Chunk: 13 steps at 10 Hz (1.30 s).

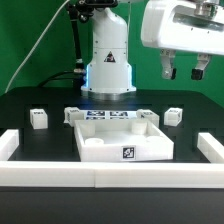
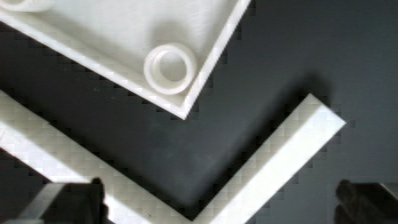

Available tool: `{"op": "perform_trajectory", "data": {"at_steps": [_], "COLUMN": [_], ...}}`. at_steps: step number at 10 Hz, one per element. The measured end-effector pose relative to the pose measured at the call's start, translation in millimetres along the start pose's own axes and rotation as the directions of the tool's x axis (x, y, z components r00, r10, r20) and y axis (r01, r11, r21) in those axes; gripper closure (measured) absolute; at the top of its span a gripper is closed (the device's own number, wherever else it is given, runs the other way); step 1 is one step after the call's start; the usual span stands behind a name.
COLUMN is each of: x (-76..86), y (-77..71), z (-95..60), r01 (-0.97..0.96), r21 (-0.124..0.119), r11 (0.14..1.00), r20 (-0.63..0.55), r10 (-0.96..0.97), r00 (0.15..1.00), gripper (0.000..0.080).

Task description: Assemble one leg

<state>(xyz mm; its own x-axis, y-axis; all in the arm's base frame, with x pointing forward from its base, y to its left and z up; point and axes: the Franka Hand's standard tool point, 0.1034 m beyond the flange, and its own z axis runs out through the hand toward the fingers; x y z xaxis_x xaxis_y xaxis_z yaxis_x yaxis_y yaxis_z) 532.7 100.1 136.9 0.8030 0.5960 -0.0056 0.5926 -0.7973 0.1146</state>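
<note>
Nearest, white border bars [image 1: 110,172] fence the black table, probably to stop parts sliding off. Behind them the tabletop [image 1: 95,150] lies with its round sockets [image 2: 169,65] facing up for legs, one of which stands just beyond its corner on the exterior view's right. High above, the gripper [image 1: 183,74] hangs wide and empty.

On my feed the table [image 1: 40,140] looks matt black, faintly grainy in the wrist view. The tabletop [image 1: 100,148] reads as smooth white plastic with a slight sheen, as do the leg [image 1: 38,119] and the border bars [image 1: 60,178]. The arm's shell [image 1: 108,50] is glossy white. The fingers [image 1: 168,70] of the gripper [image 1: 183,73] look silver-grey with black tips.
</note>
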Motion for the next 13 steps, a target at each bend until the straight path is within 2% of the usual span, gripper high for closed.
{"op": "perform_trajectory", "data": {"at_steps": [7, 8, 10, 12, 13], "x": [0.0, 2.0, -17.2, -29.8, -37.6], "y": [-0.6, -3.7, -22.1, -24.2, -21.9], "z": [0.5, -0.5, 9.6, 23.4, 29.4], "r01": [0.001, 0.083, 0.304, 0.464, 0.509], "r21": [0.002, -0.023, -0.070, -0.056, -0.031], "r11": [1.000, 0.996, 0.950, 0.884, 0.860], "r20": [0.000, -0.054, -0.128, -0.079, -0.033], "r10": [-0.001, -0.084, -0.311, -0.467, -0.510], "r00": [1.000, 0.995, 0.942, 0.881, 0.860], "gripper": [0.0150, 0.0150, 0.0150, 0.0150, 0.0150]}}
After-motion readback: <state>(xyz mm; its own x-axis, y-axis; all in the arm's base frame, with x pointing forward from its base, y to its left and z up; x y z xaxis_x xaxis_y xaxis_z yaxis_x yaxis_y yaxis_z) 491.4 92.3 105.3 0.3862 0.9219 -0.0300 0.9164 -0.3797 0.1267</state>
